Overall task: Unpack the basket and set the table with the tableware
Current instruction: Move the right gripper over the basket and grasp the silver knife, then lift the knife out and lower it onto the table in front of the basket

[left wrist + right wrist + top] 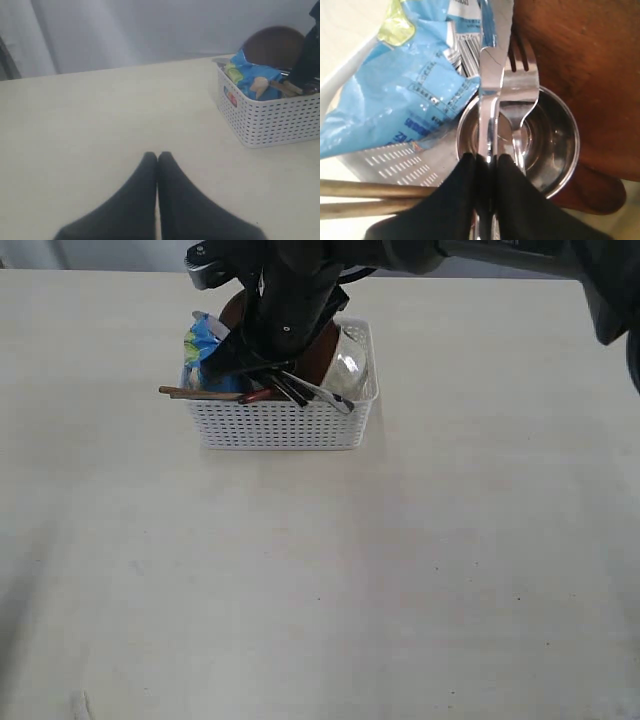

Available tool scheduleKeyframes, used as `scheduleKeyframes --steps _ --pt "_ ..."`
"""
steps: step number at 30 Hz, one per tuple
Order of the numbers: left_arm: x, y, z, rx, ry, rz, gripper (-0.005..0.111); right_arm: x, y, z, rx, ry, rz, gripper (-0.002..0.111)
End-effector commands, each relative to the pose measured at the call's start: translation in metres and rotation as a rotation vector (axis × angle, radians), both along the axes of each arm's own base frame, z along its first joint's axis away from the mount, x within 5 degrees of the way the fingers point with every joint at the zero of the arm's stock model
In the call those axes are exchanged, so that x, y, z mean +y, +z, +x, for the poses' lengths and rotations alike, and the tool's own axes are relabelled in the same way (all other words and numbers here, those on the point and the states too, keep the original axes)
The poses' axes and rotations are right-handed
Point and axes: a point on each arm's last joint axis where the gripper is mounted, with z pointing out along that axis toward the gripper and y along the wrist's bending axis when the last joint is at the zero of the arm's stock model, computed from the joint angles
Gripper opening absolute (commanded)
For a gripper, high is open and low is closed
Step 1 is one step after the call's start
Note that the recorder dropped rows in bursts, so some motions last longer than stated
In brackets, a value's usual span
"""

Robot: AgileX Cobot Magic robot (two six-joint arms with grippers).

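Basket, exterior view: white and perforated, standing toward the far side of the bench; the right arm reaches down into it; none of the tableware is set out; chopsticks poke over the rim beside the blue snack bag.
Left gripper, left wrist view: jaws pressed together on nothing; well above bare bench, well apart from the basket.
Right gripper, right wrist view: jaws pinched on the handle of the knife; the fork lies touching alongside; both cross the steel cup, with the plate beyond.
Handling: the knife is probably stiff, light and slick polished steel; a thin handle may pivot or slip in a narrow pinch; mid-handle looks the sound place to hold; the fork may drag along or clatter on the cup.
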Motion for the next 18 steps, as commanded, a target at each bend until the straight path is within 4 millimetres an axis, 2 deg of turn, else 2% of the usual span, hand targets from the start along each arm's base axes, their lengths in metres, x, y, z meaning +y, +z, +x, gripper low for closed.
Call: scheduleKeyframes --steps 1,10,18 --pt "0.0 0.0 0.0 -0.009 0.003 -0.004 0.0 -0.003 0.016 0.0 -0.044 0.012 0.005 0.0" --pt "0.0 0.0 0.0 -0.009 0.003 -0.004 0.0 -0.01 0.047 -0.005 -0.105 0.018 0.025 0.0" --pt "0.0 0.0 0.0 -0.009 0.003 -0.004 0.0 -0.021 0.069 -0.017 -0.046 -0.072 0.03 0.0"
